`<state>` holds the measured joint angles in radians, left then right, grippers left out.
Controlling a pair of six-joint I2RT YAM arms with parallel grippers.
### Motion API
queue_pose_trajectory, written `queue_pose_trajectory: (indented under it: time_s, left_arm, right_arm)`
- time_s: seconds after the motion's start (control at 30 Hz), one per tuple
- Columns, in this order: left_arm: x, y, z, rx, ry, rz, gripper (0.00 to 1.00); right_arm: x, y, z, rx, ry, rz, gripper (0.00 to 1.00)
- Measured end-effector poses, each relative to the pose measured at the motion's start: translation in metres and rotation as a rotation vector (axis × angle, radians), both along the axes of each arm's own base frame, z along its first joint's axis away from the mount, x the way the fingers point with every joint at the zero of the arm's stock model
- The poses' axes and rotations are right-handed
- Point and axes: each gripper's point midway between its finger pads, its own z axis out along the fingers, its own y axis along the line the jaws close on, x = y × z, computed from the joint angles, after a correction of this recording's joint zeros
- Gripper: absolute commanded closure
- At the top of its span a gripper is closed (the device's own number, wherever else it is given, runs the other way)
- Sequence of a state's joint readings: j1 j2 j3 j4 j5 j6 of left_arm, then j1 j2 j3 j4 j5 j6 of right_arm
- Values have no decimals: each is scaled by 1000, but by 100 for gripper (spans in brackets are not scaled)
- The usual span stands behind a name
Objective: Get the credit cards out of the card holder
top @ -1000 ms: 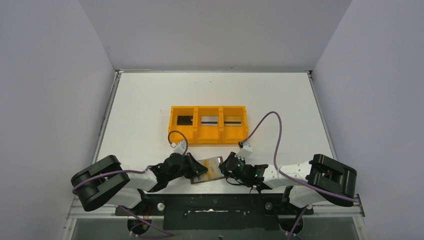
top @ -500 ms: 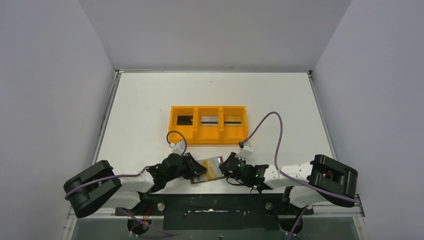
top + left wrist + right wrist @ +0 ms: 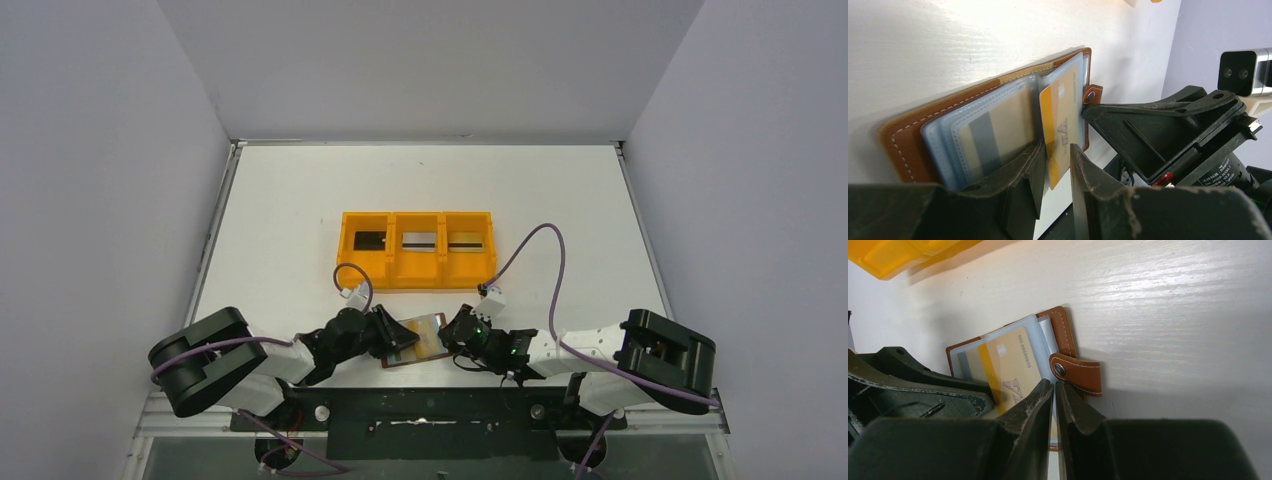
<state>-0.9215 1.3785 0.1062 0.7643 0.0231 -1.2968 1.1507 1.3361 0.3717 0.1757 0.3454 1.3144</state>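
- The left arm [image 3: 200,360] is being seen with its bulky rear link swung back in toward the orange tray [image 3: 417,281], after standing further out and lower half a second ago. The left gripper [image 3: 385,335] itself is hardly being displaced.
- The card holder [image 3: 415,341] is being kept open and flat on the table, just on the tray's near side. It is lying unmoved across all three overhead views, so no card is judged to be coming free yet.
- A yellow-gold card [image 3: 1060,132] is being shown part-way out of a pale pocket. Its end is lying between the left gripper's narrowly parted jaws (whether it is actually being clamped cannot be told).
- The right gripper [image 3: 1054,390] is being held with its jaws pressed almost together on the holder's pale edge, just beside the snap tab [image 3: 1078,374]. The holder is apparently being pinned against the pull.
- A black card [image 3: 369,240], a silvery card [image 3: 419,240] and a tan card [image 3: 466,240] are already lying one to each tray compartment, so this extraction is judged to be among the last.
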Motion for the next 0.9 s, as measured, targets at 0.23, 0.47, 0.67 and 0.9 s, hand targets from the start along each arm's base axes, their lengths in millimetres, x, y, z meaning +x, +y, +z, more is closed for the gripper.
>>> queue_pose_trajectory:
  time_s: [0.23, 0.47, 0.67, 0.9]
  left_arm:
    - [2, -3, -1, -27, 23, 18, 74]
    - [2, -5, -4, -35, 35, 22, 86]
    - [1, -2, -6, -30, 37, 26, 90]
    - [1, 2, -3, -16, 30, 33, 95]
  right_arm:
    - [0, 0, 0, 0, 0, 1, 89]
    - [0, 1, 0, 1, 0, 2, 89]
    - [0, 1, 0, 2, 0, 1, 88]
    - [0, 0, 0, 2, 0, 1, 89]
